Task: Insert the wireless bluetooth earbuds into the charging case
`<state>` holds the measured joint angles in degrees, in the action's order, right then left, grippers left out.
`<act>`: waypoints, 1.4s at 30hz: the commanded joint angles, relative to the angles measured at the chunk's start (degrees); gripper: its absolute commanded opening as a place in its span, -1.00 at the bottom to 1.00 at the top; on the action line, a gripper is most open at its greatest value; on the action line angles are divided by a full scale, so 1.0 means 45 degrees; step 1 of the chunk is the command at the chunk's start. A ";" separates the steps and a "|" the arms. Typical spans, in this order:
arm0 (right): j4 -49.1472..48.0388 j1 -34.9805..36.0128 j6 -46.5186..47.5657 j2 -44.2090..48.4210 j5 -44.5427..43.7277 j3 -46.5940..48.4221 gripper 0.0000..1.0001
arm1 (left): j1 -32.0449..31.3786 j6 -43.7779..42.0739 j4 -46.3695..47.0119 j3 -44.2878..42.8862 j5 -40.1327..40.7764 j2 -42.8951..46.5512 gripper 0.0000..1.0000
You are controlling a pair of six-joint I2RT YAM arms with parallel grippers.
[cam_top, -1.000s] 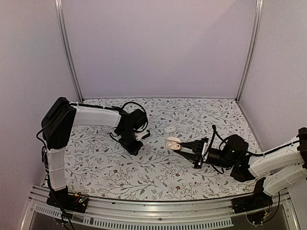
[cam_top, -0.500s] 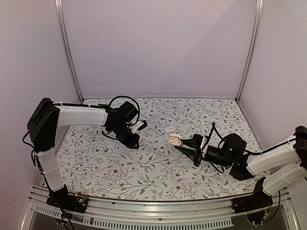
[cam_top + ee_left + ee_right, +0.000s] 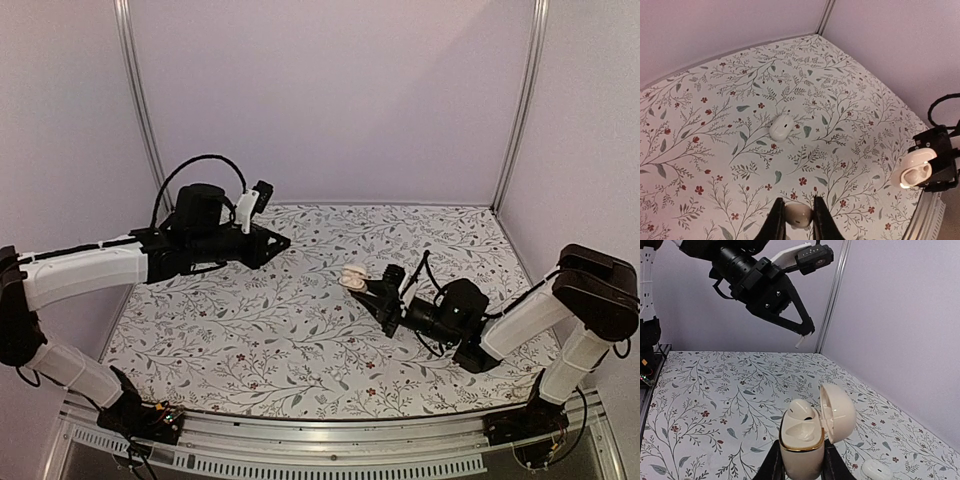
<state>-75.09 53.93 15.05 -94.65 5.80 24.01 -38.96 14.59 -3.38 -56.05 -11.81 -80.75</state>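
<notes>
L holds earbud, R holds open case
L gripper (image 3: pixel 799 222) up over floral table (image 3: pixel 250 330), pinching a white earbud (image 3: pixel 799 214); larger white oval object lies on table, apart from both; R gripper (image 3: pixel 801 465) clamps charging case (image 3: pixel 800 442), lid open.

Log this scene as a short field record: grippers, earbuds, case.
left gripper: high above the table, shut on the held earbud
right gripper: shut on the charging case
case lid: open, sockets exposed
larger white oval object: lying on the floral table, apart from both grippers
</notes>
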 commanded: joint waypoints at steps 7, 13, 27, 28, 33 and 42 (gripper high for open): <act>-0.2961 -0.0051 -0.0846 -0.1456 0.0013 0.1061 -1.00 | -0.1933 0.0614 0.6557 0.2143 0.0084 0.1489 -0.78; -0.2913 0.0035 -0.1354 -0.1665 -0.0515 0.1354 -1.00 | -0.2824 0.0599 0.7984 0.2281 0.0260 0.1177 -0.80; -0.1993 0.0587 -0.2351 -0.1447 -0.1852 0.2235 -1.00 | -0.3625 0.0016 0.8235 0.1525 0.0264 0.0254 -0.81; -0.1947 0.0634 -0.2319 -0.1474 -0.1887 0.2300 -1.00 | -0.3644 0.0029 0.8246 0.1488 0.0210 0.0174 -0.80; -0.1817 0.0867 -0.2149 -0.1635 -0.2016 0.2502 -1.00 | -0.3806 -0.0026 0.8153 0.1190 0.0009 -0.0239 -0.80; -0.1873 0.1090 -0.1703 -0.1666 -0.1954 0.2633 -1.00 | -0.3877 0.0055 0.8233 0.0992 0.0098 -0.0618 -0.82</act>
<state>-83.48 58.19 6.22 -101.67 -2.46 34.35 -55.44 15.22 32.27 -49.89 -11.38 -82.65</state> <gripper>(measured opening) 0.203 0.131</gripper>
